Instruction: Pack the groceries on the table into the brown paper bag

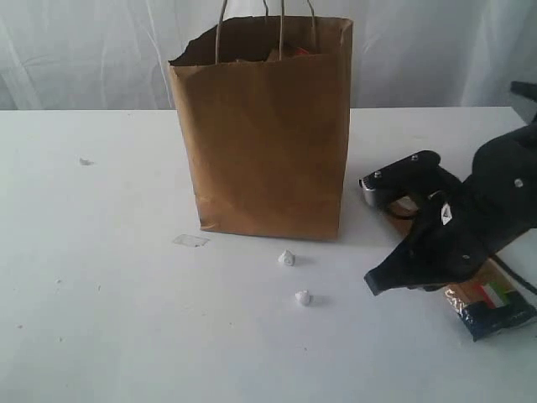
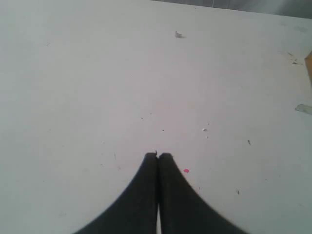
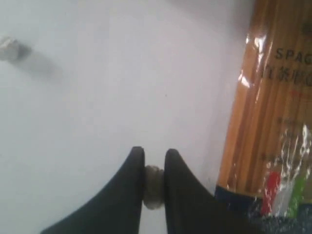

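White curtains hang behind a wide white tabletop scattered with specks. The left gripper shows only in its own wrist view, where it hangs over bare tabletop with its two black fingers pressed together and nothing between them. A tiny pink speck lies just beside the tips.

At mid-tabletop the brown paper bag stands upright with its mouth open, its rim ragged and its thin string handles raised. A sliver of something reddish peeks over the rim, too little to identify. A scrap of clear tape lies near the bag's front left corner. A white crumb and a second crumb lie in front of the bag.

To the right, the black right gripper reaches low over the tabletop, pointing toward the crumbs but clear of them. Its wrist view shows the fingers drawn close and pinching a small whitish lump that fills the narrow gap.

Just beside the gripper, the spaghetti packet lies flat on the tabletop. It is outside the bag and partly hidden under the arm.
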Action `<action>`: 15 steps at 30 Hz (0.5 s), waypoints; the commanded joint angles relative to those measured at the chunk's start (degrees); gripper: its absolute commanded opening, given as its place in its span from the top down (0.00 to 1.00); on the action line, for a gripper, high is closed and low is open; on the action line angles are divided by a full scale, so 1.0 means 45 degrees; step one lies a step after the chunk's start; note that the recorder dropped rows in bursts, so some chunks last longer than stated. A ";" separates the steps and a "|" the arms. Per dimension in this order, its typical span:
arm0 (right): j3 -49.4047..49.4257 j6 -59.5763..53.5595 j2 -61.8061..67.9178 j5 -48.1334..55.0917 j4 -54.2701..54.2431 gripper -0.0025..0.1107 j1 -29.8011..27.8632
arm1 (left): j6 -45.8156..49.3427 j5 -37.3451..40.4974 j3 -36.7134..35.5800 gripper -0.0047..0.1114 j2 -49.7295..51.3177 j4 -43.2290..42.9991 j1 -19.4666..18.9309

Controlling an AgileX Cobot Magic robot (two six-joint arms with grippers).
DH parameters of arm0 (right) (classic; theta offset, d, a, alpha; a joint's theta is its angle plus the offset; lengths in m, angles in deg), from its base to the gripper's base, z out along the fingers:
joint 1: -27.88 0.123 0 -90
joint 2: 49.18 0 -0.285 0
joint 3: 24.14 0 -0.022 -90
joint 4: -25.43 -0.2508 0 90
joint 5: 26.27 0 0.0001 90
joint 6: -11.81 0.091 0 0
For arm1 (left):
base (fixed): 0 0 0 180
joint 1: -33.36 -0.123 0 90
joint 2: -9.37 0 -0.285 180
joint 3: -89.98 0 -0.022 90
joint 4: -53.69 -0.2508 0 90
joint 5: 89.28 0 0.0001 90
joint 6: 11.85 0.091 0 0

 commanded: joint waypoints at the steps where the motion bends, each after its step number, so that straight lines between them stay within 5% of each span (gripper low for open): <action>1: 0.0022 -0.0163 -0.1513 0.1504 -0.0919 0.98 -0.0117 | -0.0035 -0.0061 0.0006 0.96 -0.0061 0.0085 -0.0025; 15: -0.0119 -0.8390 -0.4197 0.2181 -1.2826 0.98 -0.0117 | -0.0035 -0.0061 0.0006 0.96 -0.0061 0.0085 -0.0025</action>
